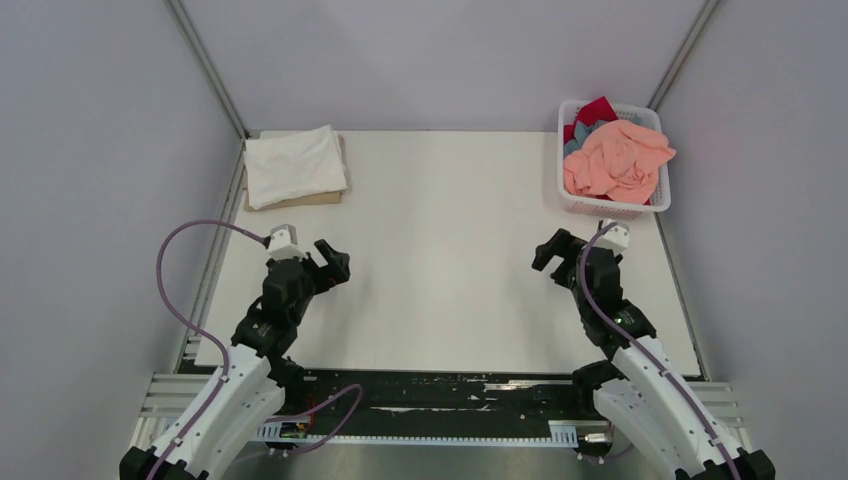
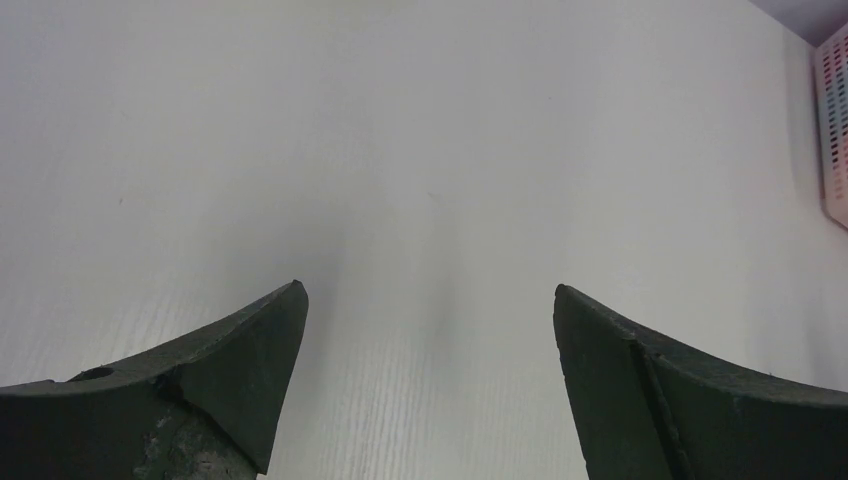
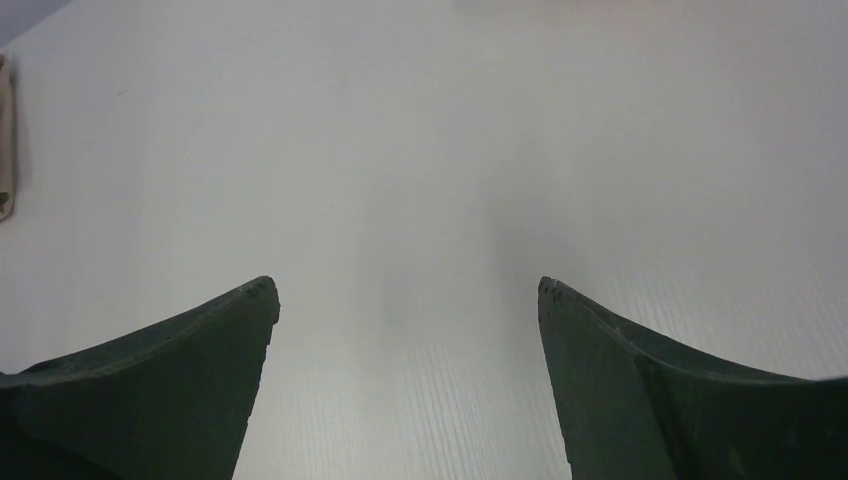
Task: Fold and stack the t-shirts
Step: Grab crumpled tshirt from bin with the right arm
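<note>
Over at the far right corner of the table, the salmon-pink t-shirt sits crumpled on top of the pile in the white plastic lattice basket, all soft wrinkles and bunched folds. A bit of the grey-blue t-shirt pokes out beside it, and the red t-shirt shows at the back rim. Across at the far left corner, the white t-shirt is already folded into a neat, puffy rectangle. It lies on the thin tan board, which peeks out along its near edge. The table top is a matte white sheet with faint ribbing, which you can see in the wrist views.

Both arms sit low near the front edge, elbows bent, wrists angled in toward the middle, so they kinda mirror each other. The left tool has its dark wedge-shaped fingers spread wide with only bare table between them. The right tool is the same deal: spread wide, holding nothing. Both are well apart from the shirts, though the right one is nearer the basket.
</note>
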Action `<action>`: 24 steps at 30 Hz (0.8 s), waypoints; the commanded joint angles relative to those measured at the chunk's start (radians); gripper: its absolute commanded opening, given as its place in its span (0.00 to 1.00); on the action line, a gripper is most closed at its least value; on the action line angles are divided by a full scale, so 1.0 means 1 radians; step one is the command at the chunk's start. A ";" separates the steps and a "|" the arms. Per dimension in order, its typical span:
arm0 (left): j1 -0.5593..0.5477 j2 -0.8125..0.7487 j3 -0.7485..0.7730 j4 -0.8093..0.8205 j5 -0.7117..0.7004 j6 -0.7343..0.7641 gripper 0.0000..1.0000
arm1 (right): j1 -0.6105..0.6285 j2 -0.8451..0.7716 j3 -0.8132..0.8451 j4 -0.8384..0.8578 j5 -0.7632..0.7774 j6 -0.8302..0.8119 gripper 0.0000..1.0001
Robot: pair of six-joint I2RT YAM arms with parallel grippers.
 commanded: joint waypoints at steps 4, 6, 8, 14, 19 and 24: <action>-0.005 0.013 0.041 0.035 -0.013 -0.014 1.00 | -0.005 0.089 0.156 0.074 0.066 -0.062 1.00; -0.005 0.026 0.044 0.050 -0.002 -0.015 1.00 | -0.006 0.158 0.224 0.089 0.153 -0.081 1.00; -0.005 0.041 0.051 0.065 0.006 -0.014 1.00 | -0.019 0.244 0.311 0.088 0.240 -0.120 1.00; -0.004 0.103 0.069 0.086 0.018 -0.009 1.00 | -0.303 0.577 0.611 0.077 0.025 -0.169 1.00; -0.004 0.146 0.078 0.094 0.008 -0.005 1.00 | -0.449 0.886 0.868 0.054 -0.057 -0.199 1.00; -0.004 0.186 0.096 0.080 -0.012 0.004 1.00 | -0.500 1.200 1.146 0.011 -0.190 -0.270 0.95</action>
